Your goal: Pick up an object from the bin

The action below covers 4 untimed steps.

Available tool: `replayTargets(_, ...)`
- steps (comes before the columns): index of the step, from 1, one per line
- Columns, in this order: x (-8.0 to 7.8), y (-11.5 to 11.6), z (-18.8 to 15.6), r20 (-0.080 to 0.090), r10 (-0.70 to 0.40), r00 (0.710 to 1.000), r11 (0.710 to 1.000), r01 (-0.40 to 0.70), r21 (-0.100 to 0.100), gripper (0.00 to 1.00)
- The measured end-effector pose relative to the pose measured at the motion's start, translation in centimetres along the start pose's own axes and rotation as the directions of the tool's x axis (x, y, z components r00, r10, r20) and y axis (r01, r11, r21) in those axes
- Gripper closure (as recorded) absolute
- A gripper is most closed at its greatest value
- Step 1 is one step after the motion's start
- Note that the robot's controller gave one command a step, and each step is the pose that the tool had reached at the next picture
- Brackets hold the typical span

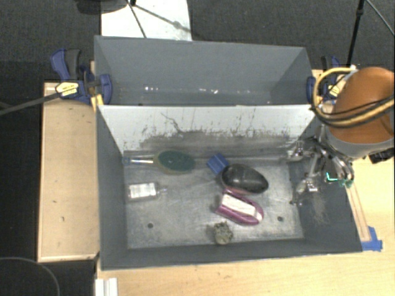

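Overhead, a KUKA iiwa arm's two-finger gripper [307,180] hangs at the right-hand end of a grey metal bin [203,73]. It sits close by the right wall, over bare floor, with none of the bin's 6 loose items beneath it. Whether the gripper is spread or closed cannot be told from this angle, and nothing can be made out in its grasp.

Nearest to it, toward the view's left, lies a glossy black oval object [245,179] shaped like a computer mouse. Its long axis runs roughly left to right, so its right-hand end points toward the gripper.

Just beside it on the near side rests a purple-and-white oblong packet [239,208], slanting from upper left to lower right. A small blue block [217,163] sits at the oval's far-left end. Farther left are a round dark-green disc on a clear handle [176,161] and a small clear bottle [143,191]. A grey-brown lump [223,232] lies by the near wall.

The pick appears not yet begun. Reaching the oval would likely call for travel leftward, then a closing across its short width.
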<state>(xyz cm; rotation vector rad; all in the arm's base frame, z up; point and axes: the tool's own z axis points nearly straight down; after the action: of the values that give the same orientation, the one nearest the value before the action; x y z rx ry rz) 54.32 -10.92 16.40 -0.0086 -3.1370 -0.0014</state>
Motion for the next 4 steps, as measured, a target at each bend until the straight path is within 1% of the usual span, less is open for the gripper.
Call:
replayTargets(1,-3.0,4.9,8.8,0.004,-0.217,0.976,0.976,0.217,-0.001,0.0)
replayTargets(2,-1.4,8.0,8.3,0.005,-0.178,0.984,0.984,0.178,0.001,0.0)
replayTargets(3,-1.4,11.0,8.9,0.013,-0.672,0.741,0.741,0.672,0.014,0.0)
replayTargets(4,1.8,13.5,9.0,0.013,-0.843,0.538,0.538,0.843,0.016,0.0)
